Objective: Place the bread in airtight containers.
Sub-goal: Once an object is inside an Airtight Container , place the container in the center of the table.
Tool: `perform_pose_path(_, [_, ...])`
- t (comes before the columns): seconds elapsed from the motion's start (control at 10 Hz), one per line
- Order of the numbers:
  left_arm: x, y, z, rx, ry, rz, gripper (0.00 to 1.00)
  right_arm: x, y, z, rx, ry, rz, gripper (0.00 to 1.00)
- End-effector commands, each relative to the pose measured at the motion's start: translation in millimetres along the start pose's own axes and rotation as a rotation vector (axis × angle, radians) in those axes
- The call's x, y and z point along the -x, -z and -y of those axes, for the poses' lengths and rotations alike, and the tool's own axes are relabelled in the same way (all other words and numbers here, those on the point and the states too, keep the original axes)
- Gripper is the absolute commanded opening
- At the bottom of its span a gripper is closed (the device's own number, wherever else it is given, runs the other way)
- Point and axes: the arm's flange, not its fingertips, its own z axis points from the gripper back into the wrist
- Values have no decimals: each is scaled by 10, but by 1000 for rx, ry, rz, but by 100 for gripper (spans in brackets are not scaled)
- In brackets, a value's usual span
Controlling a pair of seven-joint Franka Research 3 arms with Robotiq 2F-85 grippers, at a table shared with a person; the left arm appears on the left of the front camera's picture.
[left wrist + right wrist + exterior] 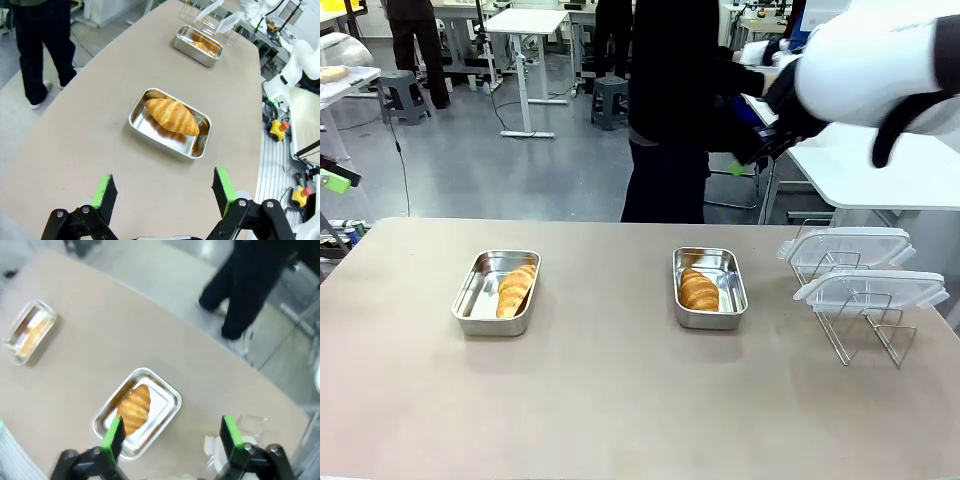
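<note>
Front view: two golden-brown croissants (516,289) each lie in a shiny rectangular steel pan (472,296); clear plastic lids (847,247) rest on the wire rack (839,345), right. Your left gripper (165,192) and right gripper (172,437) gape empty, free for lidding.

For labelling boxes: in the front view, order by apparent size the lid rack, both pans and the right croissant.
1. lid rack
2. left pan and right pan, about alike
3. right croissant

Far croissant (31,334), blurred and indistinct

Left pincer (164,189), right pincer (172,434), both spread wide
</note>
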Motion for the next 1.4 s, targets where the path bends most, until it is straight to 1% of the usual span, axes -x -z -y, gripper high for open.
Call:
perform_pose_path(0.0, [-2,1,6,-3,8,-7,100,523,-249,346,-196,-142,79,100])
perform_pose_path(0.1, [-2,1,6,-3,8,-7,100,671,-347,424,-233,-188,114,100])
perform_pose_path(0.2, [-2,1,6,-3,8,-7,100,831,-447,503,-302,-273,193,100])
perform_pose_path(0.4, [-2,1,6,-3,8,-7,100,1109,-544,630,-346,-343,281,100])
perform_pose_path(0.5, [-2,1,6,-3,8,-7,100,1202,-572,688,-363,-363,309,100])
perform_pose_path(0.6, [-2,1,6,-3,8,-7,100,1254,-574,721,-356,-351,311,100])
perform_pose_path(0.7, [-2,1,6,-3,8,-7,100,1275,-573,746,-361,-343,332,100])
perform_pose_path(0.8, [-2,1,6,-3,8,-7,100,1275,-558,754,-354,-312,329,100])
perform_pose_path(0.9, [-2,1,6,-3,8,-7,100,1264,-642,727,-350,-346,301,100])
perform_pose_path(1.3, [-2,1,6,-3,8,-7,100,1264,-642,727,-350,-346,301,100])
